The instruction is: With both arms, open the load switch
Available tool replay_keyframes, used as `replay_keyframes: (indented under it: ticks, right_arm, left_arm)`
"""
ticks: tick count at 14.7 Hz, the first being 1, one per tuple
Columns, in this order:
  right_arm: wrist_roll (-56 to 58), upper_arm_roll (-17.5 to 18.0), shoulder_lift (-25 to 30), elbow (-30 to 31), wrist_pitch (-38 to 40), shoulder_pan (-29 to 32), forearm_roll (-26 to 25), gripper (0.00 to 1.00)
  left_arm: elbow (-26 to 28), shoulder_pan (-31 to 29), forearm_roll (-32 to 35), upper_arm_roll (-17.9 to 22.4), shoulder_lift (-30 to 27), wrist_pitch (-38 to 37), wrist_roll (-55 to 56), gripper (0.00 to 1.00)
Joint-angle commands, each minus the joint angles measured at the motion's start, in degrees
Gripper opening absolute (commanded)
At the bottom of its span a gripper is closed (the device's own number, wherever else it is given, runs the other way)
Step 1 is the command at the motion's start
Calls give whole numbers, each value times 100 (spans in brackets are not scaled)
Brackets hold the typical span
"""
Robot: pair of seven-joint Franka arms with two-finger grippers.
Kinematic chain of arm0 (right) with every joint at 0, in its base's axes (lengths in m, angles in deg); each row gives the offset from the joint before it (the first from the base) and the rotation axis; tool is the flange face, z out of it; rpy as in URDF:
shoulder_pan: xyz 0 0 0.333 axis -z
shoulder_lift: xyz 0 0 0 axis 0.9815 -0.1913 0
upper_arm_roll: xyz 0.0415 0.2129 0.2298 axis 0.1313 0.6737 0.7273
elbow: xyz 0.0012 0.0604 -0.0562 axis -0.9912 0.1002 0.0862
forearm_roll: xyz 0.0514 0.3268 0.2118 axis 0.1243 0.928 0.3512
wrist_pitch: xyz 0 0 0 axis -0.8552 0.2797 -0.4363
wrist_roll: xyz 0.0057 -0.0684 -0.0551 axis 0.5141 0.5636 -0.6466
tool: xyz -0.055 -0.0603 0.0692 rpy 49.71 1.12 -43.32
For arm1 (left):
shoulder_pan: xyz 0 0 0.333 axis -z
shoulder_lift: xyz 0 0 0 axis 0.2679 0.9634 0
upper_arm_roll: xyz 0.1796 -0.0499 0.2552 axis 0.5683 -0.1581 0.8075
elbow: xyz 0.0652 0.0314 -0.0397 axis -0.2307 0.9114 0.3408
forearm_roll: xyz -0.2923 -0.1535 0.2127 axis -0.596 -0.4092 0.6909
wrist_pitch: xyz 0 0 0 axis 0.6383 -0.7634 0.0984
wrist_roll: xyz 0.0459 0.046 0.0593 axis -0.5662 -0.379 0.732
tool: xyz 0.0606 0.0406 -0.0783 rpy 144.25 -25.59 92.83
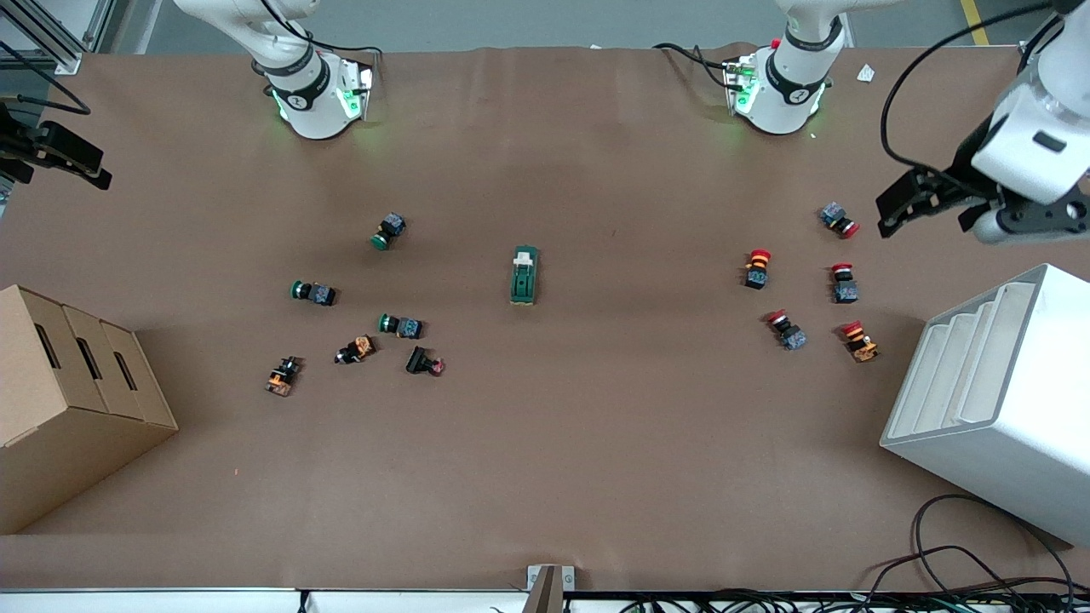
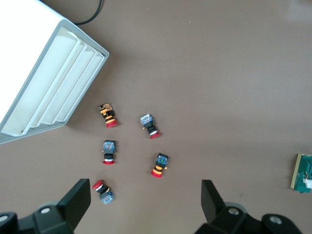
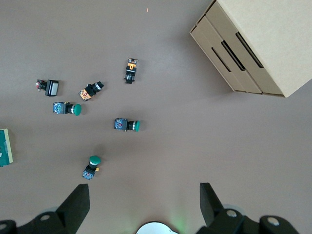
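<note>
On the brown table (image 1: 545, 477), the left arm's black claw gripper (image 1: 930, 204) hangs wide open at the front view's right edge, the right arm's black gripper (image 1: 51, 153) wide open at left, the dark-green rectangular load switch (image 1: 524, 276) untouched mid-frame

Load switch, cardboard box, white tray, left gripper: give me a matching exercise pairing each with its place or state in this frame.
Things:
1. load switch
2. cardboard box
3. white tray
4. left gripper

Places or states:
A. at the right arm's end of the table
B. open, up in the air over the table at the left arm's end
C. mid-table, between the green and red push buttons
D. at the left arm's end of the table

Pairs: 1-C, 2-A, 3-D, 4-B
</note>
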Motion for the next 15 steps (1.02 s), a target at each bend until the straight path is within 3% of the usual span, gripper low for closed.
replay_keyframes:
  ticks: [1, 3, 11, 15]
  right_arm:
    - [16, 105, 170, 204, -80, 156, 207, 100]
    - [33, 105, 170, 196, -106, 165, 234, 100]
    - [473, 61, 170, 187, -89, 174, 375, 100]
    - [482, 61, 170, 187, -71, 174, 366, 100]
  left_arm:
    - [601, -45, -244, 237, -544, 36, -506, 100]
    - [724, -27, -394, 414, -632, 36, -736, 100]
    - [1348, -18, -403, 450, -1115, 18, -1132, 100]
    - [1138, -54, -386, 458, -1046, -43, -1185, 100]
